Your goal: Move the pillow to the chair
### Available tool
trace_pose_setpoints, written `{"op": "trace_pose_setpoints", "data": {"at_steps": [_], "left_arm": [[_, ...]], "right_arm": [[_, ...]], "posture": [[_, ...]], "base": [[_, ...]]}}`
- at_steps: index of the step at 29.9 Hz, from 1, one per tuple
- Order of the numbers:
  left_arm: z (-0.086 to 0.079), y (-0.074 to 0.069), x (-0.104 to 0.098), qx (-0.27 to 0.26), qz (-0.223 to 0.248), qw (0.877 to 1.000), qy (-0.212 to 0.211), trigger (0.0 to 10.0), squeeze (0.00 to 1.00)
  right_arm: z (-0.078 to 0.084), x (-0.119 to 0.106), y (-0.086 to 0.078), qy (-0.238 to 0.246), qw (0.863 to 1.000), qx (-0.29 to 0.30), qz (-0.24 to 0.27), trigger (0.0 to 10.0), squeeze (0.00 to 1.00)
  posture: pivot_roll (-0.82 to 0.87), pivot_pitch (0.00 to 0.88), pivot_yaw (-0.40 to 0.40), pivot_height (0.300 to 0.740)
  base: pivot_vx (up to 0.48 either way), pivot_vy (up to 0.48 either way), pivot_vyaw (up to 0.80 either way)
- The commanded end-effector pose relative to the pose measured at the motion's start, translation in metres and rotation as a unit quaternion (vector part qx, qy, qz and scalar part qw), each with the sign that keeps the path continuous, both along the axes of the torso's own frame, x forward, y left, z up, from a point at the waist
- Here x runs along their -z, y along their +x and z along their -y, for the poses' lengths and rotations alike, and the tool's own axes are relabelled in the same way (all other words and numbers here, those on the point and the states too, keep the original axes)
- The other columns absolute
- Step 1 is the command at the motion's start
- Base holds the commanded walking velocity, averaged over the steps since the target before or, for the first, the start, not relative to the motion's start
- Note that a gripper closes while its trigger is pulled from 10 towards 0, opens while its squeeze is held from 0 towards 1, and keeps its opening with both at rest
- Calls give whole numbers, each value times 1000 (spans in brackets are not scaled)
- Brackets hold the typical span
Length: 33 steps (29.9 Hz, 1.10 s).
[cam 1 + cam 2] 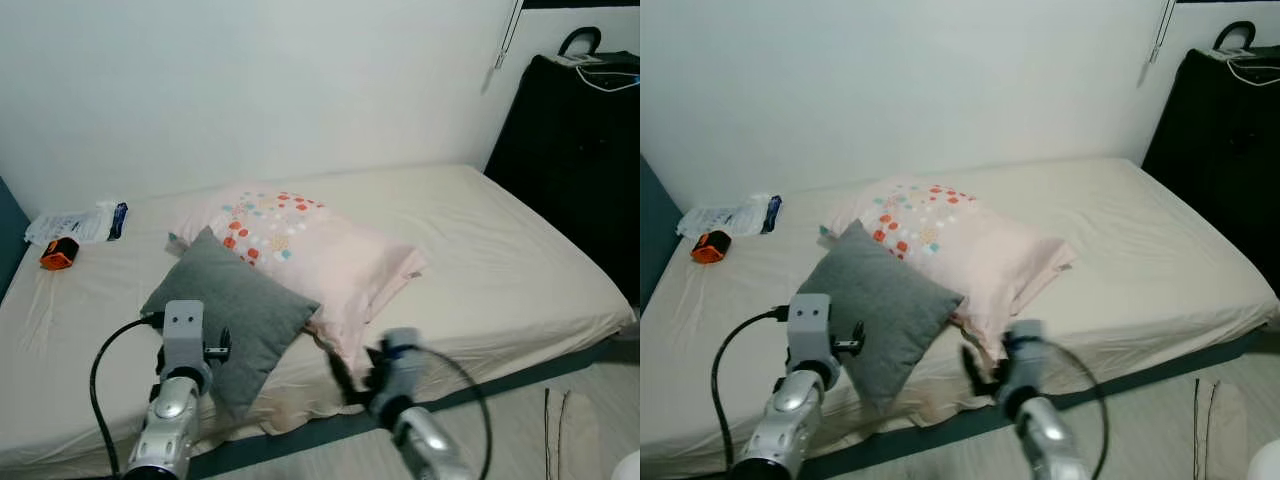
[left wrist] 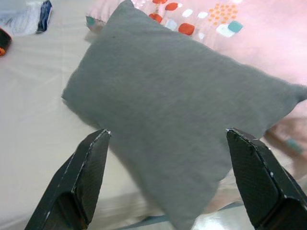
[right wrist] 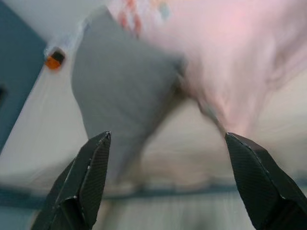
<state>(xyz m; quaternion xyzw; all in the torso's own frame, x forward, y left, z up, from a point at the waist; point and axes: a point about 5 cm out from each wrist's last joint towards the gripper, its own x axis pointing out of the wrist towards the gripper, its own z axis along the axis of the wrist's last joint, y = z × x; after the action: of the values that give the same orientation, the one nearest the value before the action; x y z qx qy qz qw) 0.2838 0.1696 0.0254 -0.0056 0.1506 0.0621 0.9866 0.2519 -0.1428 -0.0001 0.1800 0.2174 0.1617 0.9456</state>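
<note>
Grey pillow point(image 1: 232, 318) lies on the bed point(image 1: 500, 250), near the front edge, set like a diamond: one corner points toward the wall, the opposite corner hangs toward the bed's front edge. Its right side overlaps the pink patterned pillow point(image 1: 310, 245), which lies behind and to the right of it, the two touching. Which pillow the task means is not settled by the pictures; the grey one is closer to both arms, so I take it as the likely target. Left gripper point(image 2: 168, 177) is raised just short of the grey pillow's lower-left side, fingers spread wide apart, nothing between them; in the left wrist view the pillow sits squarely ahead between the two fingertips, its long axis running diagonally across the gap. Right gripper point(image 3: 168, 182) is about as high, at the bed's front edge, below the pink pillow's drooping corner, also spread wide and empty; its wrist view is blurred, with the grey pillow off to one side and the pink one ahead. Judgement: the left arm is the nearer and better lined up on the grey pillow, and needs only to advance forward and down onto the near corner. Beyond, at the bed's far left, a small orange object point(image 1: 57, 253) and a plastic packet point(image 1: 75, 225) lie well apart from the pillows. A dark case point(image 1: 575, 150) stands right of the bed.
</note>
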Motion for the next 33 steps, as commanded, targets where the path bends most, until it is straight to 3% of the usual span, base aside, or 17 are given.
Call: {"op": "trace_pose_setpoints", "data": {"at_steps": [1,3,5,10,12,14,17,20,22,23,24,25,26,28,29,31,33], "left_arm": [[11,-2,6,17,-14,1000,1,10000,0],[11,-2,6,17,-14,1000,1,10000,0],[15,-6,8,33,-16,999,16,10000,0],[15,-11,12,36,-27,999,27,10000,0],[15,-14,14,34,-31,999,27,10000,0],[15,-20,19,35,-41,998,25,10000,0],[16,-22,20,36,-43,998,23,10000,0],[16,-24,21,30,-44,998,22,10000,0],[16,-24,21,30,-44,998,22,10000,0],[16,-24,22,26,-44,998,25,10000,0],[16,-24,22,26,-44,998,25,10000,0],[15,-20,20,21,-37,999,30,10000,0],[15,-20,20,21,-37,999,30,10000,0],[14,-9,14,13,-27,999,35,10000,0],[14,-9,14,13,-27,999,35,10000,0],[14,1,9,11,-19,999,38,10000,0],[15,5,5,11,-13,999,37,10000,0]], "right_arm": [[6,2,-7,28,997,-47,-51,10000,0],[6,2,-7,28,997,-47,-51,10000,0],[11,1,-22,32,992,-94,-74,10000,0],[19,1,-45,75,986,-105,-110,10000,0],[22,1,-52,41,988,-113,-99,10000,0],[28,3,-71,-73,984,-155,-57,10000,0],[28,4,-80,-105,977,-179,-49,10000,0],[55,-3,-69,-171,984,-38,-10,10000,0],[55,-3,-69,-171,984,-38,-10,10000,0],[67,-10,-64,-188,982,25,8,10000,0],[67,-10,-64,-188,982,25,8,10000,0],[78,-30,-58,-210,972,91,57,10000,0],[78,-30,-58,-210,972,91,57,10000,0],[89,-58,-53,-229,953,162,114,10000,0],[89,-58,-53,-229,953,162,114,10000,0],[105,-63,-55,-234,934,247,106,10000,0],[109,-52,-57,-205,934,280,88,10000,0]], "posture": [[-70,0,-31,720],[-70,0,-31,720],[-81,0,-26,720],[-88,0,-18,720],[-93,6,-10,720],[-93,5,0,720],[-94,6,1,720],[-114,10,10,720],[-114,10,10,720],[-126,14,17,720],[-126,14,17,720],[-164,13,24,720],[-164,13,24,720],[-191,16,40,720],[-191,16,40,720],[-188,14,43,720],[-182,9,49,720]], "base": [[0,0,0],[0,0,0],[0,0,0],[0,0,0],[0,0,0],[0,0,0],[0,0,0],[0,0,0],[0,0,0],[0,0,0],[0,0,0],[0,0,0],[0,0,0],[0,0,0],[0,0,0],[0,0,0],[0,0,0]]}}
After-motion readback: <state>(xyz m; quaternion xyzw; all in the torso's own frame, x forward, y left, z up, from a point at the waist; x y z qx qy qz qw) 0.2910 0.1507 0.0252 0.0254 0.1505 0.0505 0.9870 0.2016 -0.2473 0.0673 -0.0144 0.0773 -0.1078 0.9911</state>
